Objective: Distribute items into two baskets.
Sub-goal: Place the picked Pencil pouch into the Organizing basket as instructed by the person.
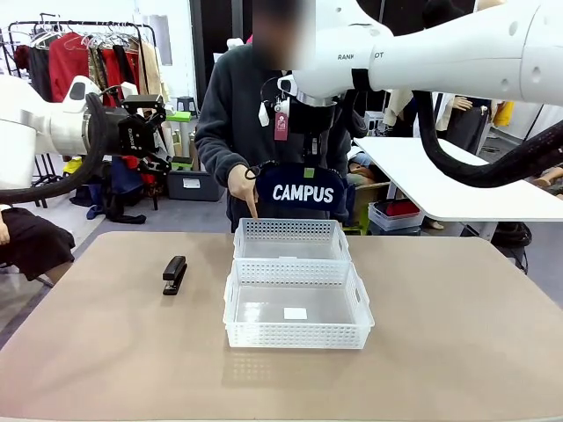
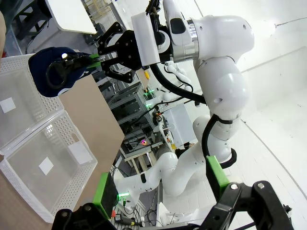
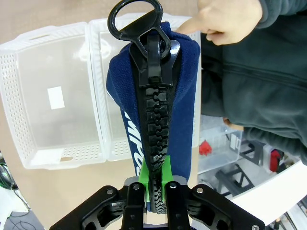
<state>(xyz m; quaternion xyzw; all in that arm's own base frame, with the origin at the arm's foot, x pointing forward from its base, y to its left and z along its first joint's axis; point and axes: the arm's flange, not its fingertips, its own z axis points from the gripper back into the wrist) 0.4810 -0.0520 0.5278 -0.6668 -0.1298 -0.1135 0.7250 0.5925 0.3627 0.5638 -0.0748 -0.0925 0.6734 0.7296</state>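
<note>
The right claw grips the pouch by its zipper, dangling it beneath, above the farther basket of 2, where a person's hand points. The left claw waits released, with the stapler well below it.

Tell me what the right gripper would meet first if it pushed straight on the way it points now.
Shut on the pouch, the right gripper points down over the far basket, near the person's hand. The pouch would likely reach that basket's floor first, though the height is unclear.
</note>
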